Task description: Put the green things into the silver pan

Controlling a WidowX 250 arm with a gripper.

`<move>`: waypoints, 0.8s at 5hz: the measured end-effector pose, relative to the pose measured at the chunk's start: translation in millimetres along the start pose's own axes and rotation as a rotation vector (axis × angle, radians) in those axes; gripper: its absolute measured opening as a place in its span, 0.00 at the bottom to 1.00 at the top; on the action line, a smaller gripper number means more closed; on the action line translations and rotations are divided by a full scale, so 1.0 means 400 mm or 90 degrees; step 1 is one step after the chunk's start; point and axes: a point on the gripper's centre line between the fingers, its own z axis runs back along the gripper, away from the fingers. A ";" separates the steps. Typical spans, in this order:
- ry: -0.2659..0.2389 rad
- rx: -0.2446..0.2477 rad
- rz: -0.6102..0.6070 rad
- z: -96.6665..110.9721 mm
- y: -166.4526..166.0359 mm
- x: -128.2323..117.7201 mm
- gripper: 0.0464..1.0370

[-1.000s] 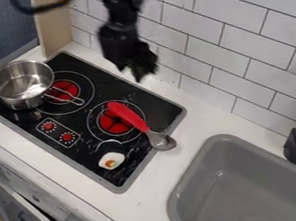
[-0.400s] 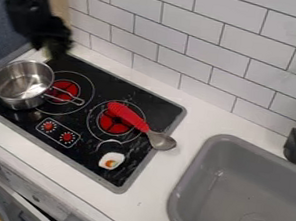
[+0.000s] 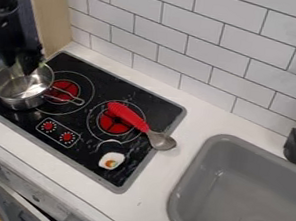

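Green thing (image 3: 26,66) hanging small and dim at the gripper (image 3: 24,62) in the camera view, just above the silver pan (image 3: 21,99) at the stove's left corner. Jaws looking closed around it, gripping. Probably weighing very little, likely thin plastic or soft foam, bending a bit; not seeming fragile, maybe slipping if pinched near an edge. Holding it by its upper part is making sense, leaving the lower end free for dropping in. Pan is showing smooth shiny metal, round, straight-walled, its looped wire handle pointing over a red burner. Stove (image 3: 77,118) is looking flat, black, glossy, speckled with scuffs. Spoon (image 3: 128,116) is lying across another burner, red ridged grip, rounded metal head. Toy egg (image 3: 111,161) is sitting flat, white with an orange patch. Sink (image 3: 225,194) is looking matte grey, round-cornered; tiles (image 3: 136,61) are showing smooth and rectangular
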 end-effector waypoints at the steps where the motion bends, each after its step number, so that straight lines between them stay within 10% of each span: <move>1: -0.046 -0.017 -0.004 -0.055 -0.015 0.002 0.48; 3: -0.097 -0.018 -0.011 -0.101 -0.021 0.007 0.55; 4: -0.108 -0.016 -0.009 -0.095 -0.017 0.001 0.86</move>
